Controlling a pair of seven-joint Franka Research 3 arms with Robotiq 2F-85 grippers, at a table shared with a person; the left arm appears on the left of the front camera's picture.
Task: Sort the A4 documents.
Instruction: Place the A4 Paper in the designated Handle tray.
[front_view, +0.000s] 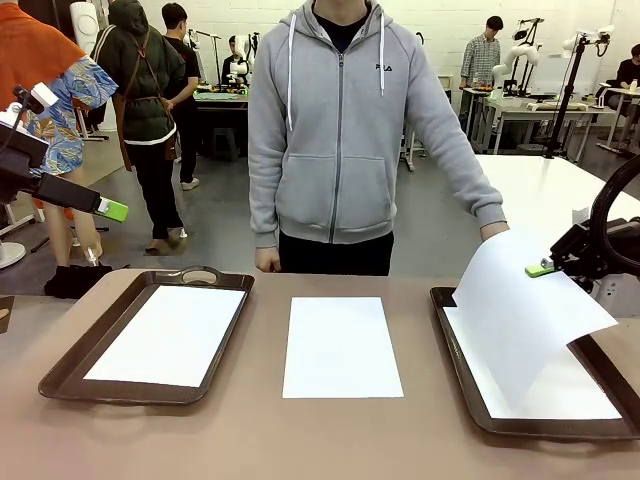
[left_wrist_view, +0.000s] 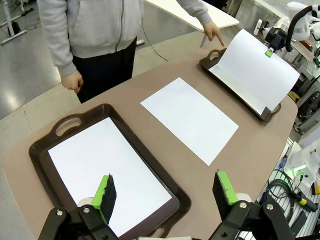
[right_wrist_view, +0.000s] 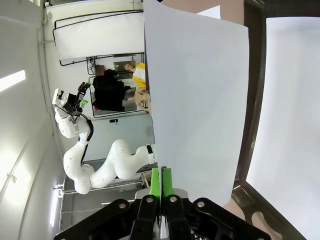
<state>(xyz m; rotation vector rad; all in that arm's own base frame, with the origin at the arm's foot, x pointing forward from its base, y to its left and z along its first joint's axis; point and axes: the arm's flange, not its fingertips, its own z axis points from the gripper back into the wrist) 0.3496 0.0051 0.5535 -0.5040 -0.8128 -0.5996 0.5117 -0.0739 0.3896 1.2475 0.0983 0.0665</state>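
Observation:
Three A4 documents lie flat. One is in the left tray (front_view: 70, 365), one sheet (front_view: 341, 346) is on the bare table at the middle, and one sheet (front_view: 560, 395) is in the right tray (front_view: 470, 400). Another sheet (front_view: 520, 300) stands curled up over the right tray, with my right gripper (front_view: 540, 268) shut on its right edge. The right wrist view shows the green pads (right_wrist_view: 155, 182) pinching that sheet (right_wrist_view: 197, 100). The person's hand (front_view: 495, 232) is at its top corner. My left gripper (left_wrist_view: 166, 192) hangs open above the left tray's sheet (left_wrist_view: 100, 160), holding nothing.
The person stands at the far edge of the table behind the middle sheet (left_wrist_view: 190, 117), the other hand (front_view: 267, 261) hanging near the edge. Both trays are dark brown with handles. Bare table lies between the trays and along the front edge.

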